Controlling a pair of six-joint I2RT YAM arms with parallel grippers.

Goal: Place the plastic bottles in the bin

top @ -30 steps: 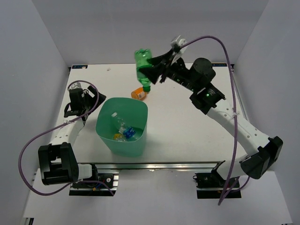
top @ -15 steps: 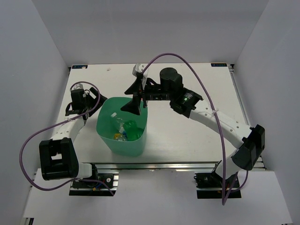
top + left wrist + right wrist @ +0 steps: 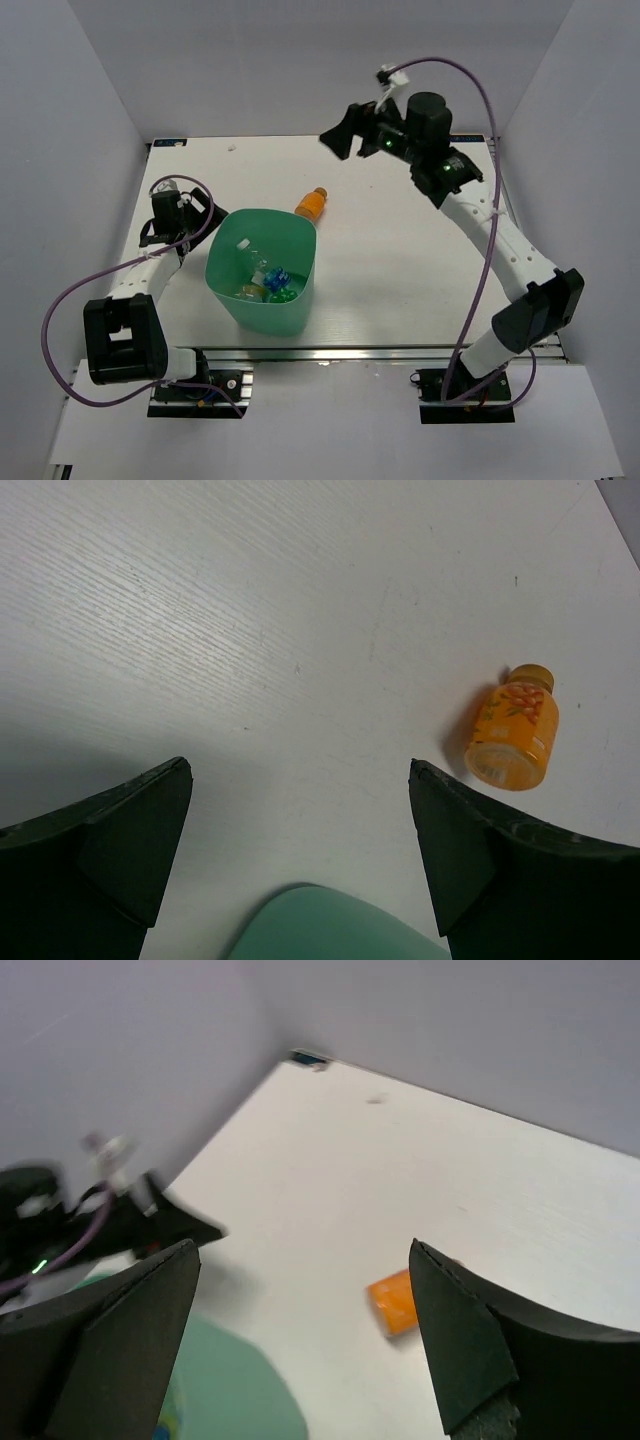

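Observation:
The teal-green bin [image 3: 301,236] stands at the near left of the table. Inside it lie several plastic bottles, among them a clear one [image 3: 249,254], a blue-labelled one [image 3: 275,277] and a green one [image 3: 286,293]. An orange bottle [image 3: 311,203] lies on its side just behind the bin. It also shows in the left wrist view [image 3: 512,728] and the right wrist view [image 3: 392,1302]. My right gripper [image 3: 343,140] hangs high over the back of the table, open and empty. My left gripper [image 3: 197,217] is low beside the bin's left rim [image 3: 330,925], open and empty.
Grey walls close in the table on the left, back and right. The left arm's purple cable [image 3: 60,305] loops out past the table's left edge. Part of the left arm [image 3: 100,1220] shows in the right wrist view.
My right gripper carried the green bottle over the bin, opened and let it drop in. It then swung up and back to the right, empty. The left arm stayed in place.

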